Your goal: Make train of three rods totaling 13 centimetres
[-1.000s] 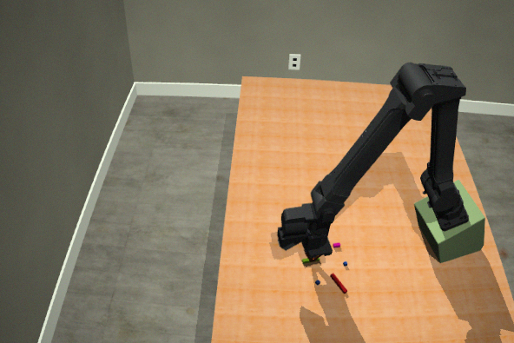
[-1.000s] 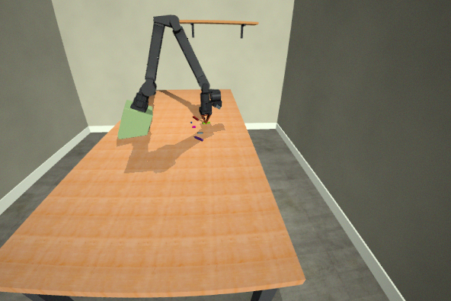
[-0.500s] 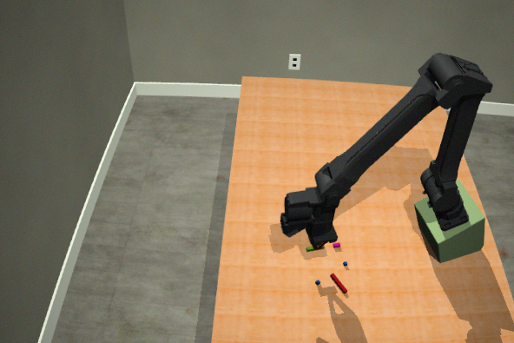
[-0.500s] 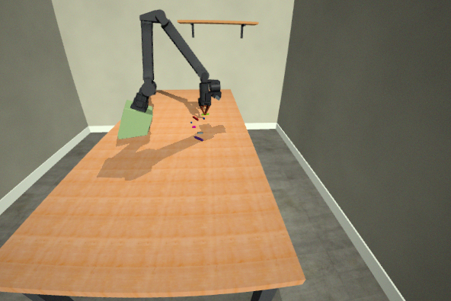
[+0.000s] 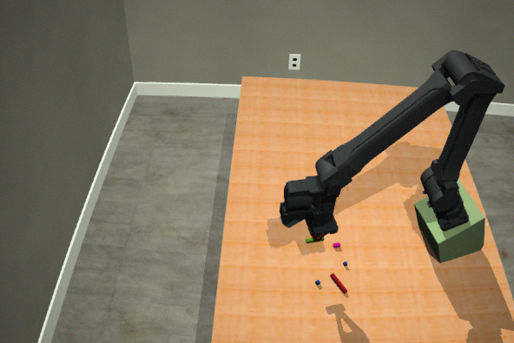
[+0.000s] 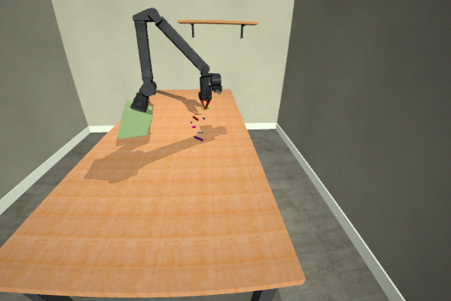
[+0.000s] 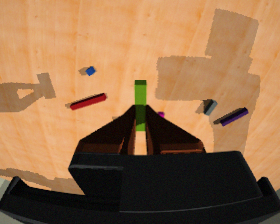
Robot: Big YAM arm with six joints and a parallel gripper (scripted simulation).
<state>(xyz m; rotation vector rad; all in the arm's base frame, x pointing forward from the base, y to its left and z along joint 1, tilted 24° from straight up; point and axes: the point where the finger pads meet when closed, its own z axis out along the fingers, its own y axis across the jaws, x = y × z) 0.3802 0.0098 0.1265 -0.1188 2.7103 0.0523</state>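
— Where's the lime rod [image 7: 140,102]?

— Pinched in the gripper [image 7: 141,137], low over the table [image 5: 278,140], its long axis running straight out ahead past the fingertips.

— And its neighbours?

— Magenta rod [image 5: 336,245] just beside; red rod [image 5: 339,283] further toward the near edge.

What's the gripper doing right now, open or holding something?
Gripper: shut on the lime rod.

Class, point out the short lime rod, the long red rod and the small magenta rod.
Short lime rod [image 7: 140,99]: wrist view, its far half beyond the fingers.
Long red rod [image 5: 339,283]: top view, its middle.
Small magenta rod [image 5: 336,245]: top view, its centre.
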